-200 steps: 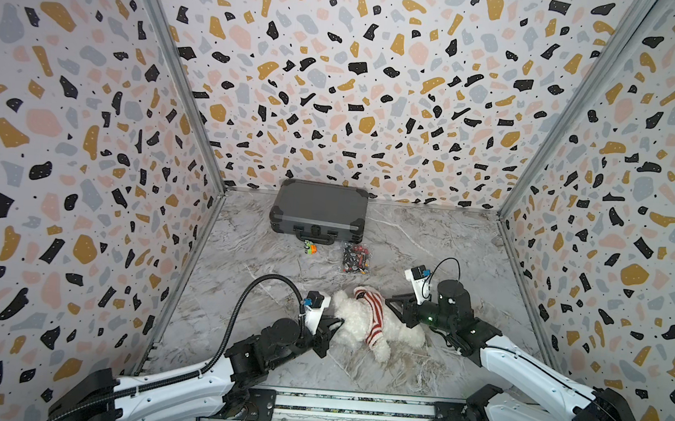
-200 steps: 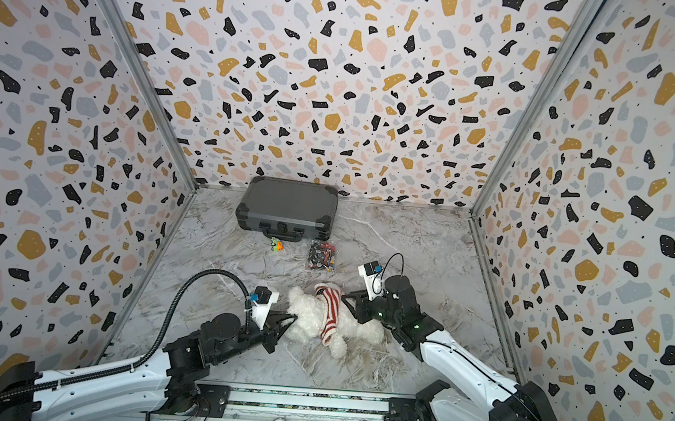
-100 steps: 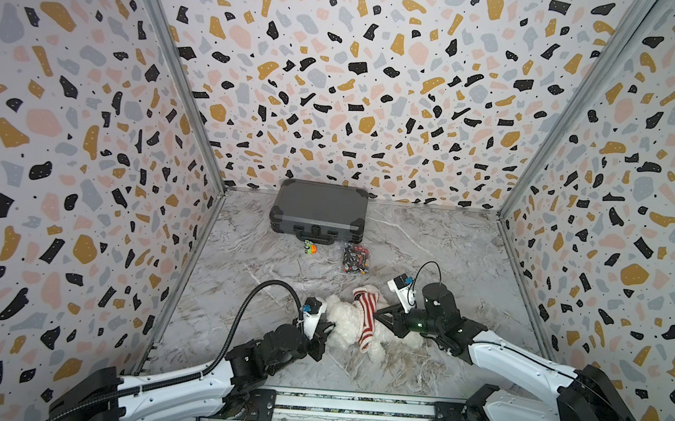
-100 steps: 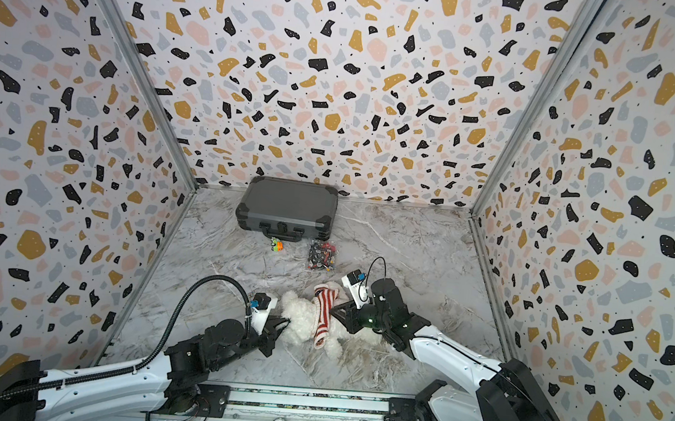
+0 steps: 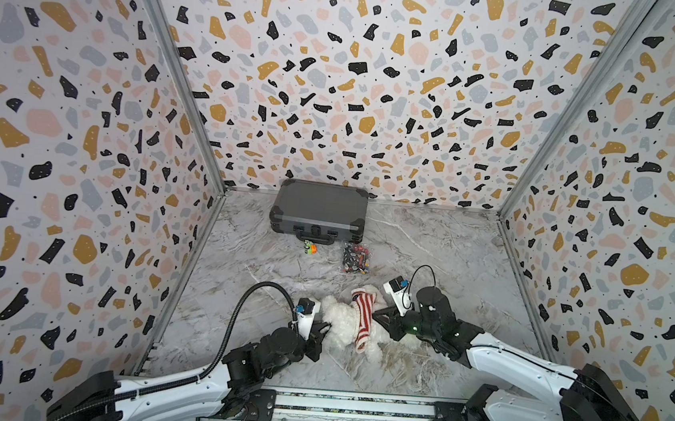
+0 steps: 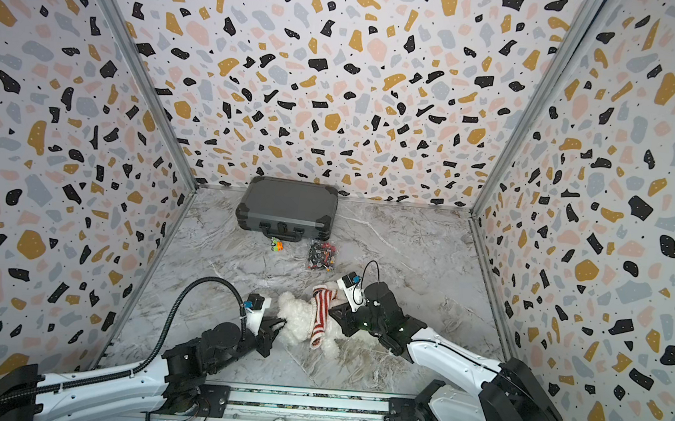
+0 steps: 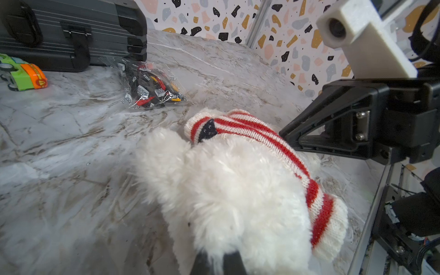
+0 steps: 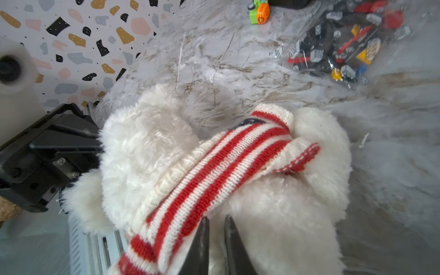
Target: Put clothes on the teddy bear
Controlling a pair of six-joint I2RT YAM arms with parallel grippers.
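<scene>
Listing the near row from the left, as I am reading it at the remote console.

1. Left gripper (image 5: 323, 330): the jaws are pinching tight on a tuft of fur at the head end of the teddy bear (image 5: 340, 324). I am judging this to be an anchor, so the plush is not sliding while the garment is being worked.
2. The teddy bear: lying on the marble table (image 5: 429, 236) near the front rail, between both arms.
3. Striped sweater (image 5: 361, 317): red and cream, bunching in a band across the torso and not yet drawn down.
4. Right gripper (image 8: 215, 238): the jaws are standing narrow at the sweater's lower edge with pale material between them. I cannot tell whether that is knit or fur, nor whether it is truly gripping.

Rear row, well apart from the work: grey case (image 5: 319, 210), toy car (image 5: 309, 247), bag of bricks (image 5: 356, 258).

Not showing: I am not making out the bear's face, and the bunched knit is hiding whether any arm is through a sleeve.
</scene>
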